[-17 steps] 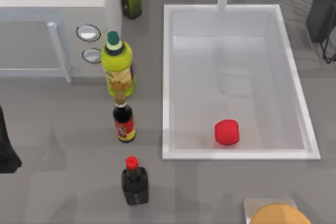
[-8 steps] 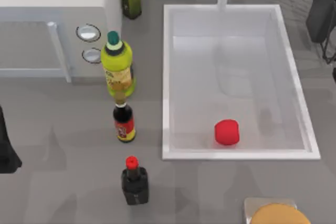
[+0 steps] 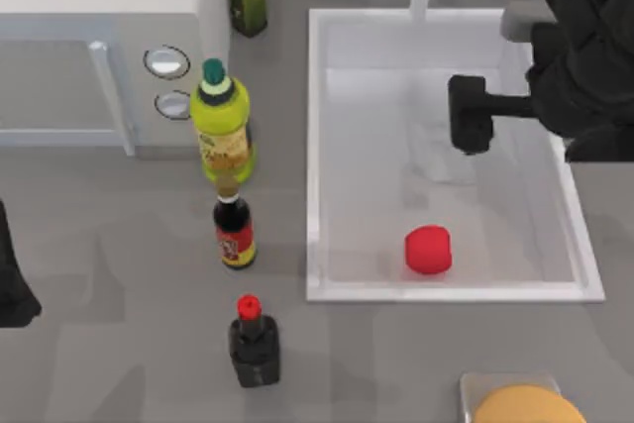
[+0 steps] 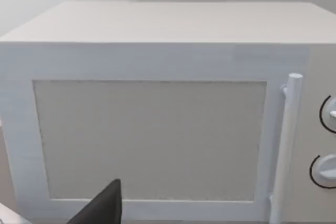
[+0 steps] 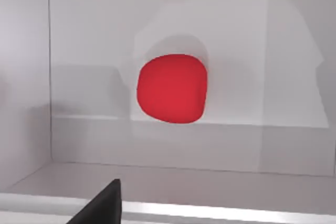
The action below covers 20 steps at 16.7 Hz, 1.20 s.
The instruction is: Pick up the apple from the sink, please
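Item: apple (image 3: 428,250), near end of sink (image 3: 313,146), likely firm, smooth, light, grip across middle; right gripper (image 3: 470,114) jaw state unclear

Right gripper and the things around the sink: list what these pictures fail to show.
- Right gripper: top view shows it above the sink, apart from the apple; whether its fingers are open or shut is unclear.
- Left arm: cut off by the top view's left edge.
- Yellow round object: cut off by the bottom edge.
- Bottle labels: too small to read.
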Motion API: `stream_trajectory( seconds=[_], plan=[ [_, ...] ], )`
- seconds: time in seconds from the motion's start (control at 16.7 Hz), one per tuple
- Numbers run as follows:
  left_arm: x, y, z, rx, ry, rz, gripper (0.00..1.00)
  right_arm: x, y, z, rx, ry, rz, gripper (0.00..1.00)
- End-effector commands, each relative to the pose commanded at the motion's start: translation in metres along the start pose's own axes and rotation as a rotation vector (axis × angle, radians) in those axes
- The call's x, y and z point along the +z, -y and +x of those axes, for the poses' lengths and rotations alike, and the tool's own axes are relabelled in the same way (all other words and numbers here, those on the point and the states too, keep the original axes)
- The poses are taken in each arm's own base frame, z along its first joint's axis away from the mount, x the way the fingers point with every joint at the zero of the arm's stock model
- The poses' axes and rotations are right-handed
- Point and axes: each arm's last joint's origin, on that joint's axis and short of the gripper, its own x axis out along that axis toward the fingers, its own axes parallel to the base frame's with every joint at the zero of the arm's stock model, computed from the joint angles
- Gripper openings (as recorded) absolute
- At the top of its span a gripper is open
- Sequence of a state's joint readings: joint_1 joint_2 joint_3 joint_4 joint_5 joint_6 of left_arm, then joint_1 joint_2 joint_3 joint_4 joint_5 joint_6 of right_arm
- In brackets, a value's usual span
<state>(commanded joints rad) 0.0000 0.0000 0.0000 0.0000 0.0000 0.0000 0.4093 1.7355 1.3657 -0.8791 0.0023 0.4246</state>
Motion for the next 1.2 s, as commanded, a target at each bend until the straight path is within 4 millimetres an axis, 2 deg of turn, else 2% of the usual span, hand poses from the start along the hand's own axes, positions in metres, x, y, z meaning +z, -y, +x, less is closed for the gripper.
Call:
stream_trajectory(
  seconds=[0.24, 0.42, 0.9, 1.02, 1.2],
  plan=[
    [0.000, 0.000, 0.000, 0.000, 0.000, 0.000, 1.00, 0.018, -0.038, 0.061, -0.082, -0.202, 0.002, 1.00],
    [0.000, 0.000, 0.000, 0.000, 0.000, 0.000, 1.00, 0.020, -0.053, 0.087, -0.121, -0.278, 0.002, 1.00],
    [0.000, 0.000, 0.000, 0.000, 0.000, 0.000, 1.00, 0.019, -0.054, 0.099, -0.132, -0.296, 0.006, 1.00],
    [0.000, 0.000, 0.000, 0.000, 0.000, 0.000, 1.00, 0.015, -0.053, 0.120, -0.135, -0.301, 0.005, 1.00],
    [0.000, 0.000, 0.000, 0.000, 0.000, 0.000, 1.00, 0.005, -0.050, 0.167, -0.125, -0.284, 0.004, 1.00]
  ],
)
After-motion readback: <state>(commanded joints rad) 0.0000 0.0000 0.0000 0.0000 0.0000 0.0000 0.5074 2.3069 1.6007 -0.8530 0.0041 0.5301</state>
